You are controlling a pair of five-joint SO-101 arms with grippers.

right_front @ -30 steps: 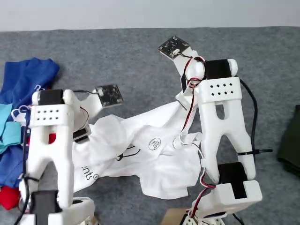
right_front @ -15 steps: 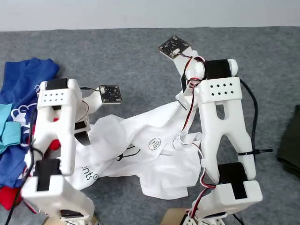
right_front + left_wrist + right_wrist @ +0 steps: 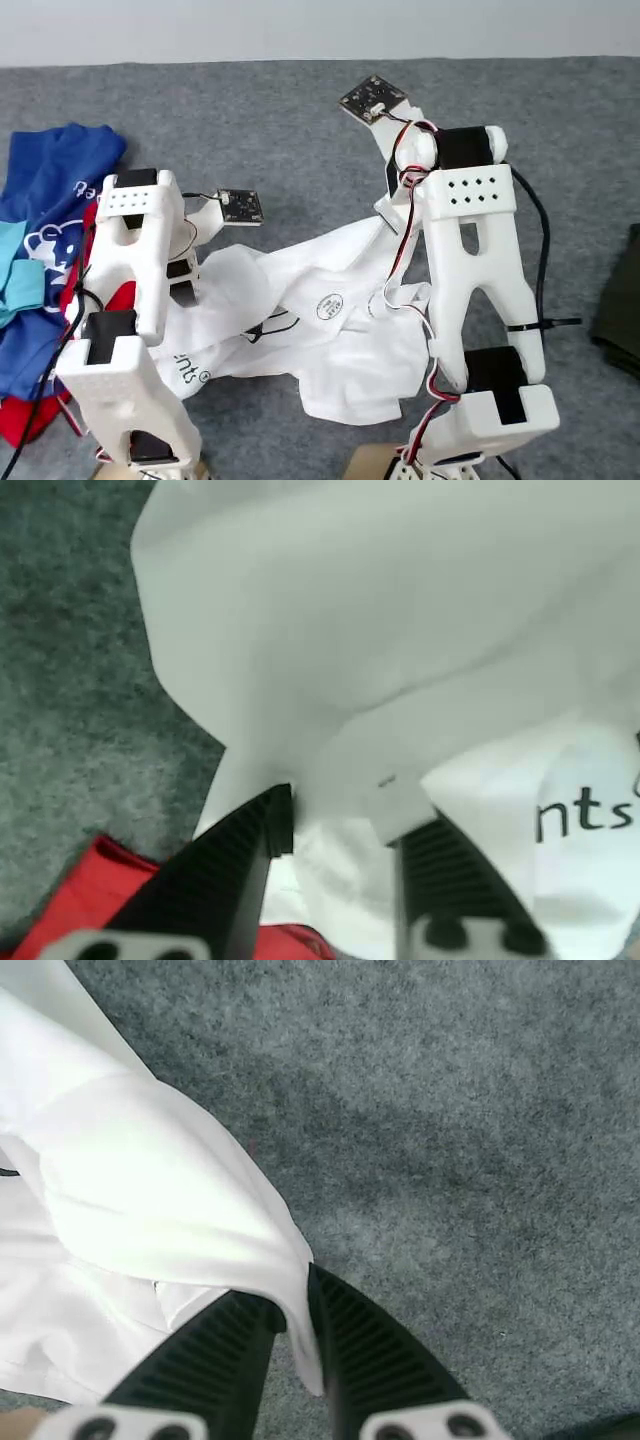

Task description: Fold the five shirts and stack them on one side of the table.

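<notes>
White cotton up front: the white shirt [image 3: 330, 330] lies crumpled on the grey worktop [image 3: 250, 110], spread between the two arms. Its nearest hem is bunched just ahead of the bases, and black print shows on the chest. On to the left arm [image 3: 130, 260], which stands over the shirt's left part. The wrist view gives us the left fingers [image 3: 235, 860] closing on a fold of white cloth lying in the gap between them. A scrap of red shirt [image 3: 90, 900] peeks in beside one finger. Across to the right arm [image 3: 470, 240], stretched out over the shirt's right part, and here the right fingers [image 3: 350, 1350] are clenched on the white shirt, an edge of the cloth nipped tight between them above the carpet-like grey surface. Out to the left edge now, and there's a heap of shirts: the red one nearest and partly under the left arm, a teal shirt [image 3: 20, 275] tucked into the middle of the heap, and a blue shirt [image 3: 55, 170] spread farthest back, touching the others. Over at the right edge, well apart from the white shirt, a dark garment [image 3: 620, 300] sits half out of view. Past the fingers, the grey worktop runs on to a pale wall [image 3: 300, 25] at the back.
</notes>
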